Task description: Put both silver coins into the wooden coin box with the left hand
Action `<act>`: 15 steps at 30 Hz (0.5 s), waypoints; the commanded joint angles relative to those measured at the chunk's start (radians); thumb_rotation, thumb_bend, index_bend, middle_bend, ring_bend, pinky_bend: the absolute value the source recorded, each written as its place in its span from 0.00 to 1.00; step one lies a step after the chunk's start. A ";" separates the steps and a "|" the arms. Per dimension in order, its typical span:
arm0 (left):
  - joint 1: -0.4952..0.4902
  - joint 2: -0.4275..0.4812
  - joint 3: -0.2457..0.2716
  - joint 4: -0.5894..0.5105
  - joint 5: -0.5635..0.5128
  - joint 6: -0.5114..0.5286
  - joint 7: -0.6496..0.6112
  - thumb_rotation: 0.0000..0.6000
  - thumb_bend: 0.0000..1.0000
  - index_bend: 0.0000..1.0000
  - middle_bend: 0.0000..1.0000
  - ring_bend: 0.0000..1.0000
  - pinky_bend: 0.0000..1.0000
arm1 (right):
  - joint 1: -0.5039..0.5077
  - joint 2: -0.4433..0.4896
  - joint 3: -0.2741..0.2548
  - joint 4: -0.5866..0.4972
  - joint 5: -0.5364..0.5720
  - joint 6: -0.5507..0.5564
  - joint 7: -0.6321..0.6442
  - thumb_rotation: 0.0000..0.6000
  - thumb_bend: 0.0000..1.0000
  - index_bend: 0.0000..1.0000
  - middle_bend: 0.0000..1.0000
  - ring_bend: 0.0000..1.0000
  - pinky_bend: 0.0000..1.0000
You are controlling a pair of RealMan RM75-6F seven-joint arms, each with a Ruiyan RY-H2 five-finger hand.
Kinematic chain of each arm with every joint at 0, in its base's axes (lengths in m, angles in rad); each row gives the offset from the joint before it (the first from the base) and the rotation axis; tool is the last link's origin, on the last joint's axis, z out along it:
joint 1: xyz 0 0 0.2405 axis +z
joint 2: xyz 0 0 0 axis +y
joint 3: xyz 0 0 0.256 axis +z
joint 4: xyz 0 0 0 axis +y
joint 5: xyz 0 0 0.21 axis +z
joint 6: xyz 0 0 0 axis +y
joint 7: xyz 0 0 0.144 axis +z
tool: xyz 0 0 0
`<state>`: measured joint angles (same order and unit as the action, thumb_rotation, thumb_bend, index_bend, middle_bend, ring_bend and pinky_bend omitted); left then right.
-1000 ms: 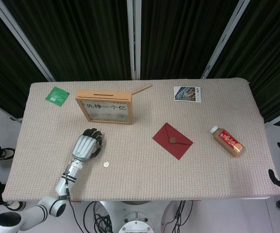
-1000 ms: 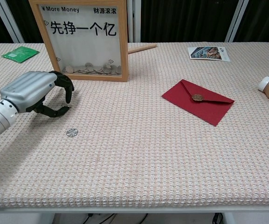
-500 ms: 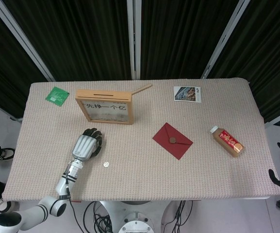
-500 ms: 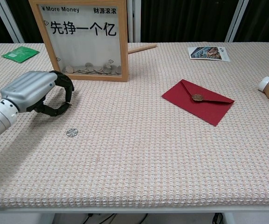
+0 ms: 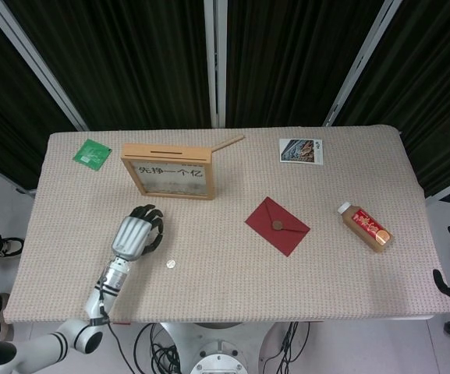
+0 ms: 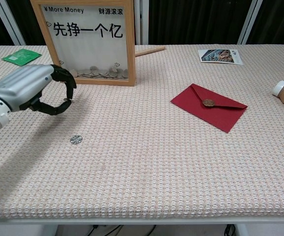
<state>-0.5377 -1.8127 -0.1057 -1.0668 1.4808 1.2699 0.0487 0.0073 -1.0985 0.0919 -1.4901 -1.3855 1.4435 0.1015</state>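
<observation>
Your left robot hand (image 6: 31, 91) pinches a silver coin (image 6: 69, 101) above the counter (image 6: 156, 147), near the wooden coin box (image 6: 88, 42), so a loosened pinch or misaligned slot approach could drop it beside the second coin (image 6: 75, 139).

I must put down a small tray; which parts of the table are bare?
Bare cloth lies between the silver coin and the red envelope, and all along the near edge. It is crowded around the wooden coin box and the left hand.
</observation>
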 commanded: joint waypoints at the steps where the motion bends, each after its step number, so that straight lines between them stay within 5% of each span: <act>1: 0.057 0.182 -0.005 -0.277 -0.003 0.077 0.133 1.00 0.49 0.64 0.33 0.20 0.28 | 0.004 -0.001 0.003 0.000 0.000 -0.001 -0.001 1.00 0.30 0.00 0.00 0.00 0.00; 7: 0.079 0.381 -0.070 -0.588 -0.050 0.112 0.310 1.00 0.49 0.66 0.35 0.20 0.28 | 0.008 -0.004 0.006 -0.008 -0.010 0.009 -0.005 1.00 0.30 0.00 0.00 0.00 0.00; 15: -0.009 0.546 -0.250 -0.668 -0.166 0.038 0.342 1.00 0.49 0.66 0.36 0.21 0.28 | 0.002 0.006 0.005 -0.037 -0.025 0.033 -0.026 1.00 0.30 0.00 0.00 0.00 0.00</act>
<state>-0.5052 -1.3154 -0.2758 -1.7063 1.3887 1.3454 0.3868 0.0102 -1.0931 0.0968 -1.5260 -1.4100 1.4756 0.0769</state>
